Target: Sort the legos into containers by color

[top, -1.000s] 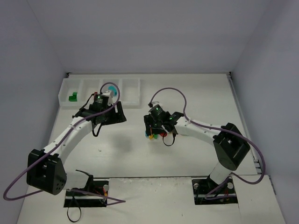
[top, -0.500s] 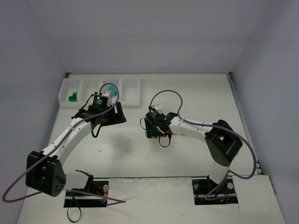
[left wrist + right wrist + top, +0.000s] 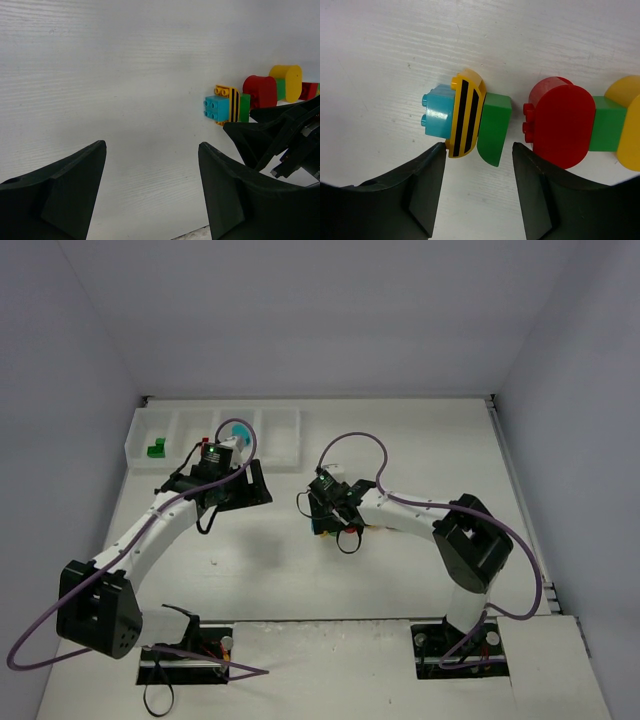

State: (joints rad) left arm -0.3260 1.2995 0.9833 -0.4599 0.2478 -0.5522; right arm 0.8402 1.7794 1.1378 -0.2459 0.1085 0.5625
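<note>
While the left hand (image 3: 151, 146) hangs released over bare desk (image 3: 100, 60) with nothing between its fingers, the right hand (image 3: 477, 147) is down low at a small stack of legos (image 3: 465, 115). That stack lies on its side on the desk: a cyan brick (image 3: 437, 117), a yellow striped piece (image 3: 465, 112) and a green brick (image 3: 495, 127) pressed together. The right fingers stand apart, one on each side of the stack's near end, gripping nothing that I can see. Just beside it lies a second stack led by a rounded red brick (image 3: 562, 125).

These look light, hard and slick. I'd pinch the flat sides, since the rounded edges would likely squirt out. A three-colour stack probably has to be pulled apart before sorting. The tray (image 3: 285, 462) sits well apart by the far wall, a green brick (image 3: 155, 450) in its left end compartment.
</note>
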